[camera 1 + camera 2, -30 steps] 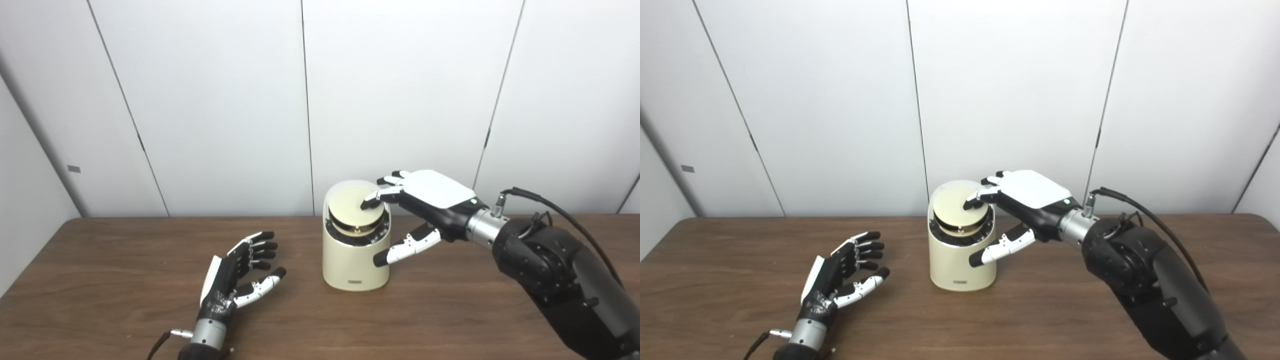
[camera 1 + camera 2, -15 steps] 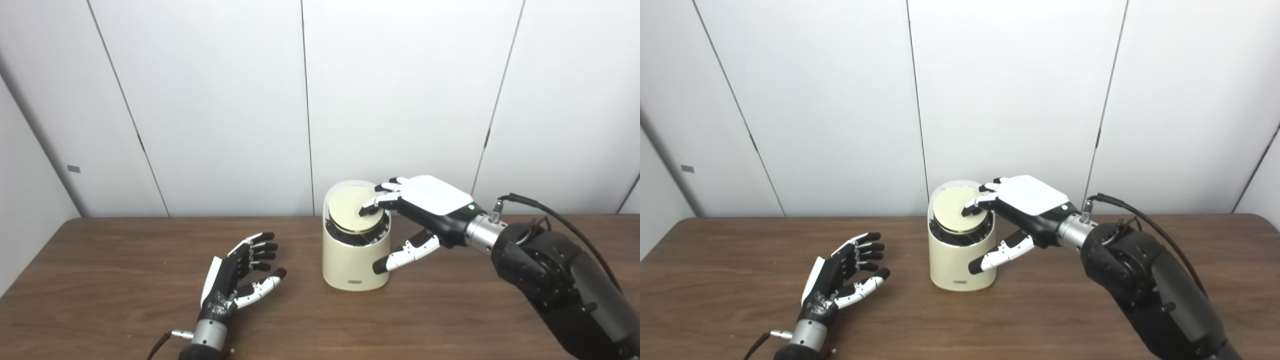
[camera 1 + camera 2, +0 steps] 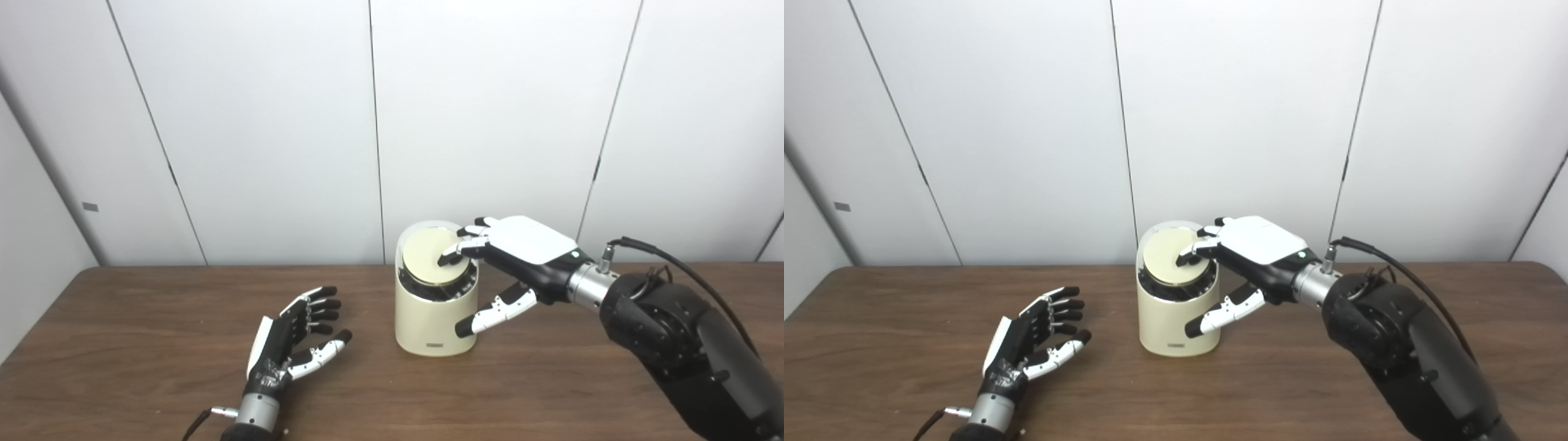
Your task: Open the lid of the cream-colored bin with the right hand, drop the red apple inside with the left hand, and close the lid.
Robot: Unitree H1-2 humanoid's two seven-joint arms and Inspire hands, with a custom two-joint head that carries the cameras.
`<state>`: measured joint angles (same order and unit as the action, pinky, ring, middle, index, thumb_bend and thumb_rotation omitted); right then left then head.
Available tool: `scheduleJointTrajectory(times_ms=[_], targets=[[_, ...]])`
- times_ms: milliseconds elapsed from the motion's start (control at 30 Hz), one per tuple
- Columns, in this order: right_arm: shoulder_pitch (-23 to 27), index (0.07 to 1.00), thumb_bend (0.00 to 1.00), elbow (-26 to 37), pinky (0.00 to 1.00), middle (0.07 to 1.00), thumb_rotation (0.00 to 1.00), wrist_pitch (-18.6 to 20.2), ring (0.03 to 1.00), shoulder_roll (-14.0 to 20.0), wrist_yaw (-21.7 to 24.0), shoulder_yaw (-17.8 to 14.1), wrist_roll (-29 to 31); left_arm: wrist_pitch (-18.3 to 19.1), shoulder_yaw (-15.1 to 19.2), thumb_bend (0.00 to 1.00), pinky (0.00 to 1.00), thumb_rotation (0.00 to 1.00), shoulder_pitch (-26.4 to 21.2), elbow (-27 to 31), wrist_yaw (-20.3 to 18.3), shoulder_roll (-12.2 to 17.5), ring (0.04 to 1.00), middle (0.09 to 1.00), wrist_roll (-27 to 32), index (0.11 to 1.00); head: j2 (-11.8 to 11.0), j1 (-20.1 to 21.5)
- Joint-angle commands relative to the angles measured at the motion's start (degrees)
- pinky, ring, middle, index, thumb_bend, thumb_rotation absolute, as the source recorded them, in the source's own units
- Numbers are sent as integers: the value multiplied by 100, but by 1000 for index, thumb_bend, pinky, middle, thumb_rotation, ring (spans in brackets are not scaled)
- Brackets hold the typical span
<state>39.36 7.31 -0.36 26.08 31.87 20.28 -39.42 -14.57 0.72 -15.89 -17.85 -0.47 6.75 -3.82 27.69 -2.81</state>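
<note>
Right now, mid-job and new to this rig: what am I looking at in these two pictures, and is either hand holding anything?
Both pictures come from two cameras side by side on the humanoid robot's head, so they show one scene from places a little apart. On the brown table stands a cream-colored bin with a round lid on top. The right hand reaches over from the right, fingertips resting on the lid and thumb beside the bin wall; it grips nothing. The left hand waits at the left, palm open and empty. No red apple shows in either picture.
</note>
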Motion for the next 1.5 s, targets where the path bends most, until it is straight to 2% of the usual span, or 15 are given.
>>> scheduleJointTrajectory(times_ms=[0, 900, 1067, 1233, 1467], targets=[[295, 793, 728, 158, 997, 782, 758, -44, 944, -24, 18, -50, 56, -20, -36, 559, 655, 56, 235, -75, 34, -110, 719, 736, 17, 797, 28, -11], [236, 787, 733, 137, 966, 769, 747, -163, 923, -86, 54, -2, 84, 119, -12, 559, 649, 70, 279, 115, 93, -128, 714, 732, -59, 791, 146, -61], [313, 815, 724, 163, 968, 799, 767, -158, 941, 58, 335, 246, -349, 188, 4, 561, 650, 61, 306, 193, 98, -132, 715, 731, -42, 788, 177, -84], [366, 818, 761, 142, 967, 812, 802, -276, 951, 153, 513, 497, -736, 237, 6, 563, 638, 70, 326, 244, 112, -124, 711, 733, -80, 786, 211, -83], [349, 792, 776, 127, 955, 780, 783, -559, 932, 217, 493, 625, -959, 314, 0, 564, 630, 88, 359, 364, 118, -131, 707, 728, -111, 783, 290, -101]])
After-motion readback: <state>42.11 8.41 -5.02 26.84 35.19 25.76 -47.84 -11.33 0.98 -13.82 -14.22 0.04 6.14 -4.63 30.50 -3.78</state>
